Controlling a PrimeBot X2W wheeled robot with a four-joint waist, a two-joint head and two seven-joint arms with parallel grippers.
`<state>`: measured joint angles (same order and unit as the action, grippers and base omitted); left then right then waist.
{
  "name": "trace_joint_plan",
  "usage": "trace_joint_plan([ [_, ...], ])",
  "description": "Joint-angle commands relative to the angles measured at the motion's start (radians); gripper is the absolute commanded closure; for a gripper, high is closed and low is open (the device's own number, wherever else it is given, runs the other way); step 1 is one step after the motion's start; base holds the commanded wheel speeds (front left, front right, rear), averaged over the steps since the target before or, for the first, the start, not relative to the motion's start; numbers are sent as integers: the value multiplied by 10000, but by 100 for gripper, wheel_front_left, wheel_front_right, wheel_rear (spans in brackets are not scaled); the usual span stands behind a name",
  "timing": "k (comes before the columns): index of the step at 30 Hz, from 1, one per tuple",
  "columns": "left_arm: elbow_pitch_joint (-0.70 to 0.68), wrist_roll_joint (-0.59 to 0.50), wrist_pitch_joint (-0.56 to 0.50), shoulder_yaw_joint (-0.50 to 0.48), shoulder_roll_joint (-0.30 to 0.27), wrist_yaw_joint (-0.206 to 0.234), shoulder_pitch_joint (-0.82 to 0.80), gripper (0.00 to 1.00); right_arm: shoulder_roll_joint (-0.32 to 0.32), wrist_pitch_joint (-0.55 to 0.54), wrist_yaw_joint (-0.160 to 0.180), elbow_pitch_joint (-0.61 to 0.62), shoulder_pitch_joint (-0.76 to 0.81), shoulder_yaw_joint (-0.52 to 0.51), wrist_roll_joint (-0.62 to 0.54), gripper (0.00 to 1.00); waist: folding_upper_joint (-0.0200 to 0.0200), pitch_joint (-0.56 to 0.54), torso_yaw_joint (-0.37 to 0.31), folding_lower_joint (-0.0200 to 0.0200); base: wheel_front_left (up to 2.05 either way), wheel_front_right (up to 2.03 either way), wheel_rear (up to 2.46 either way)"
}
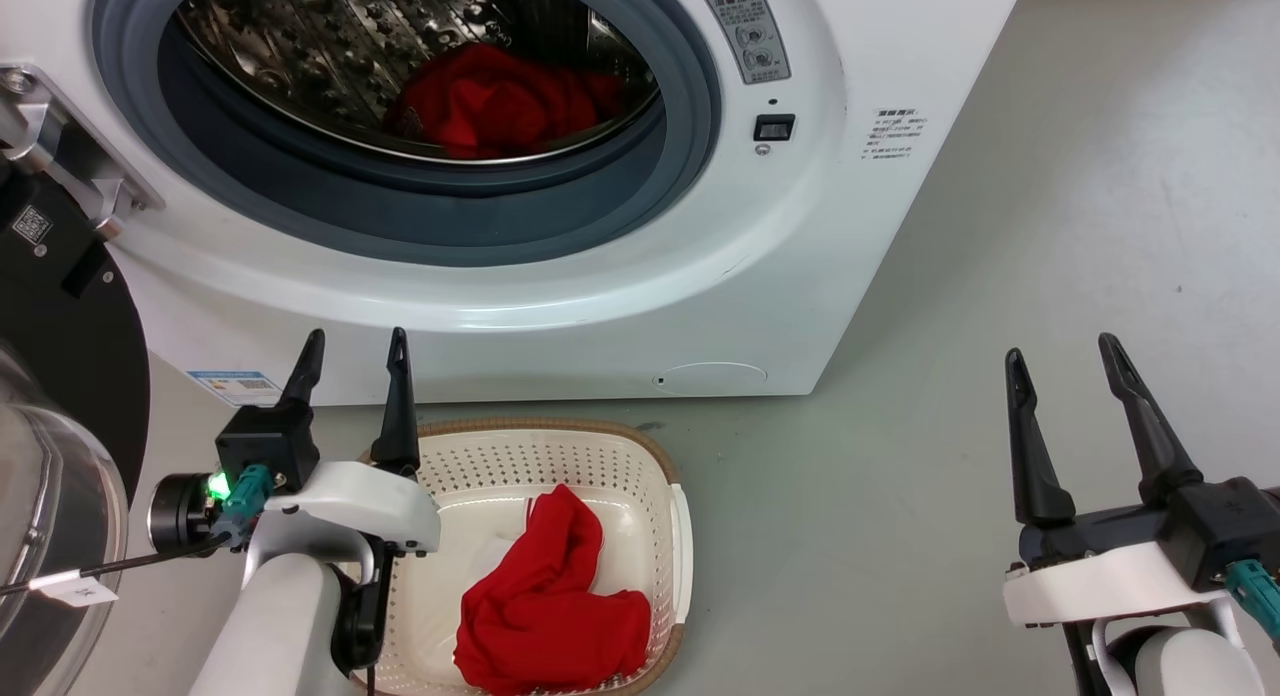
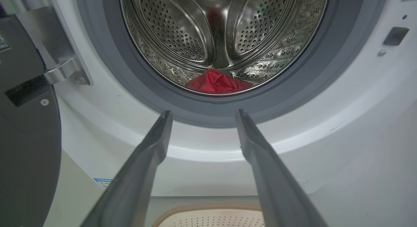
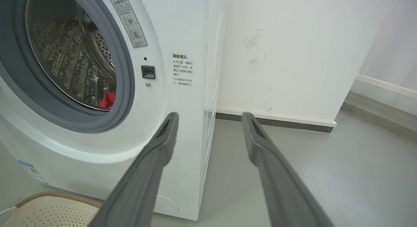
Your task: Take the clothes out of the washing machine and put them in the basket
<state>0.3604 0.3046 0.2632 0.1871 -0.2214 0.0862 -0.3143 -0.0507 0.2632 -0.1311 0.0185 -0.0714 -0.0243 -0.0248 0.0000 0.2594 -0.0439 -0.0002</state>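
Directly in front of the large white front-loading washing machine [image 1: 560, 286], on the floor below its round grey-gasketed porthole, sits one small rectangular cream plastic basket [image 1: 560, 428] with a brown woven-look rim. One soft bright red garment [image 1: 545, 616] already lies crumpled inside it, so part of the job looks done. One more red fabric heap [image 1: 500, 101] lies low in the machine's perforated steel drum; whether it is a single piece I cannot tell. Both hands are empty, fingers spread apart: the left hand [image 1: 358, 334] points at the machine's porthole from just below it, and the right hand [image 1: 1062, 348] hangs well off the machine's right corner.
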Motion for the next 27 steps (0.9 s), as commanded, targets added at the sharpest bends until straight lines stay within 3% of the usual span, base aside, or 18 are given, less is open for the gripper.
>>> trace_joint_plan([
  [1,-42,-51,22,-81,44,-68,85,0,9,24,7,-13,110,24,52,0,0,-46,-24,2,0,0,0],
  [6,224,-256,24,-519,181,-432,-642,0,7,24,7,16,-17,173,99,0,0,38,-194,2,0,0,0],
  [13,1930,-636,-33,-417,-51,-730,-2809,0,9,24,7,170,-517,333,159,0,0,866,-650,2,0,0,0],
  [27,5586,-1108,-2221,46,-1355,-1540,-8642,0,14,24,7,407,-1666,611,805,0,0,3374,-1942,2,0,0,0],
])
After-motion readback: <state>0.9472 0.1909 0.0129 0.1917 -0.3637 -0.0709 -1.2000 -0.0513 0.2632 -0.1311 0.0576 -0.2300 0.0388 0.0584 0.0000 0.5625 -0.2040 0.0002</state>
